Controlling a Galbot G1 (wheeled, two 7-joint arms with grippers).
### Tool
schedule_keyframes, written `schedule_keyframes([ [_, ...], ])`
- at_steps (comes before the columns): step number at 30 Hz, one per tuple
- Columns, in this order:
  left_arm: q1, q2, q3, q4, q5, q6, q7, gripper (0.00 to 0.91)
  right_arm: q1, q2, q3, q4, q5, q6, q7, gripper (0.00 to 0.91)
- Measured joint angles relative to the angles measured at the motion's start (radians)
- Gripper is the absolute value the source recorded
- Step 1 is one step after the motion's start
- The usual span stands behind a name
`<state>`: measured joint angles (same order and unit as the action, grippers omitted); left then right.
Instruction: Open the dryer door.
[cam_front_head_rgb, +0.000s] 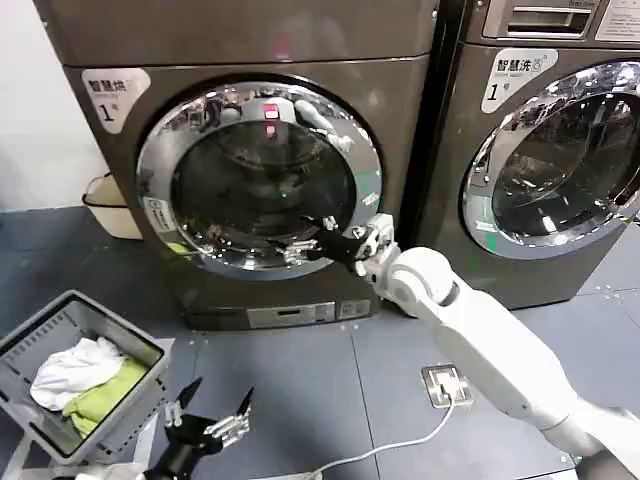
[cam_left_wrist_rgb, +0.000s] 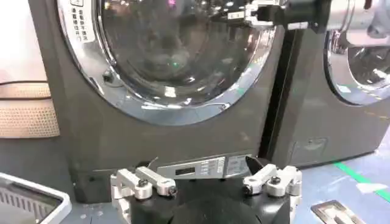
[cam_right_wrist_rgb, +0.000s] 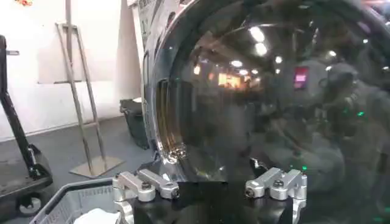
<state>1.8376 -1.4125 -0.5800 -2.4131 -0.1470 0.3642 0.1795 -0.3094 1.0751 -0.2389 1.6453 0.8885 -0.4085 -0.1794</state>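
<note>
Right gripper is reaching with fingers spread, seemingly touching the glass | dryer door is sitting closed, directly ahead | left gripper is waiting open, low.

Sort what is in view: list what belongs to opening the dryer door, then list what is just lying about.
Belongs to the job:
- dryer door, chrome-rimmed, with white and green stickers
- right tool, open, at the door's lower right rim

Just lying about:
- second machine's door, to the right
- grey laundry basket holding cloths, on the floor
- left tool, open, parked low near the basket
- white cable on the floor
</note>
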Motion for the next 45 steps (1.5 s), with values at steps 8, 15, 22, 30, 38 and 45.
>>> schedule_keyframes([
  [8,-0.001,0.0,-0.001,0.0,-0.001,0.0,0.0,0.907,0.031,0.036,-0.03,-0.034,0.0,0.0,-0.01,0.907],
  [15,-0.002,0.001,-0.004,0.0,-0.002,0.001,0.0,0.907,0.062,0.066,-0.053,-0.068,-0.001,0.001,-0.01,0.907],
  [22,-0.002,0.0,-0.005,0.0,-0.003,0.001,0.0,0.907,0.094,0.1,-0.075,-0.102,-0.003,0.001,-0.009,0.907],
  [30,-0.003,0.002,-0.007,-0.002,-0.004,0.002,0.0,0.907,0.115,0.146,-0.102,-0.129,-0.008,0.001,0.015,0.907],
  [38,-0.007,0.003,-0.008,-0.002,-0.006,0.003,-0.001,0.907,0.13,0.208,-0.122,-0.166,-0.032,0.002,0.051,0.907],
  [45,-0.009,0.002,-0.008,-0.001,-0.007,0.003,-0.001,0.907,0.145,0.255,-0.138,-0.204,-0.042,0.002,0.07,0.907],
])
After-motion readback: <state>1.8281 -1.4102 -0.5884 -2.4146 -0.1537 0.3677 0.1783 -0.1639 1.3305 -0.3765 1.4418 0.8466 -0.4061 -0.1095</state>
